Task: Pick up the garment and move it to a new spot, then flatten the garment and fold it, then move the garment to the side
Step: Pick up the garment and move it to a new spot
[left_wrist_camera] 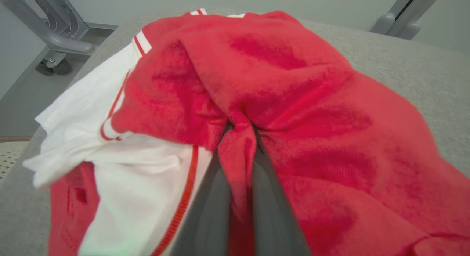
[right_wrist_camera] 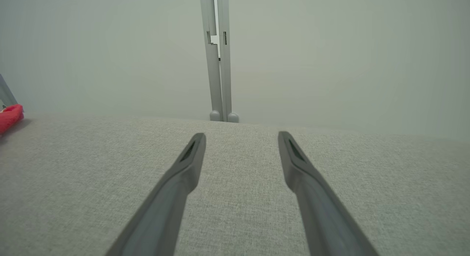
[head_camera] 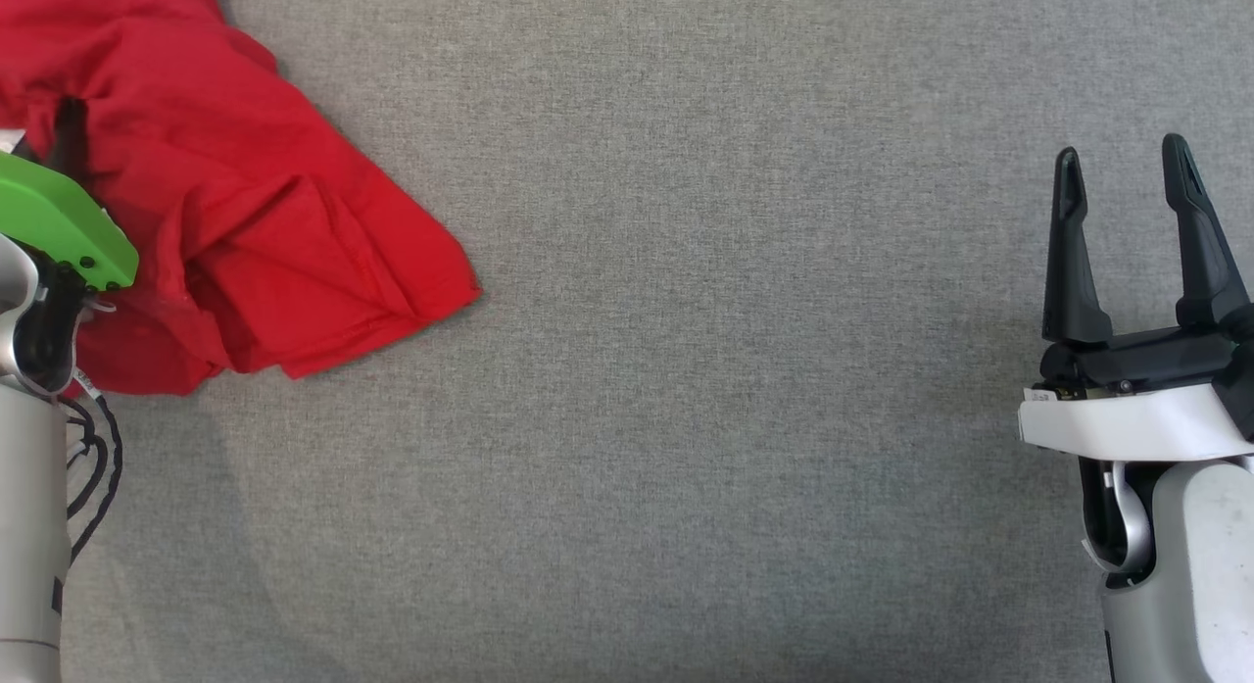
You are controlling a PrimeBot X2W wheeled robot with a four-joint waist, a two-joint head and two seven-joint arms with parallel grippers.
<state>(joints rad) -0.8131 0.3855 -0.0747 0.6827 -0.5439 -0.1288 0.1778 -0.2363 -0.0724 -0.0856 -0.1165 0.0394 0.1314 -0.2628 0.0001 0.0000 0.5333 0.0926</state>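
A crumpled red garment with white panels and red trim lies at the far left of the grey table. In the left wrist view a ridge of the garment is pinched between my left gripper's two dark fingers, which are shut on the cloth. From the head view only one dark finger of the left gripper pokes into the cloth above its green wrist cover. My right gripper hovers open at the far right, well away from the garment. A red edge of the garment peeks in at the right wrist view's left border.
Grey fabric covers the table across the middle and right. Grey metal stand legs rise beyond the table's far edge, and another post stands past the edge ahead of my right gripper.
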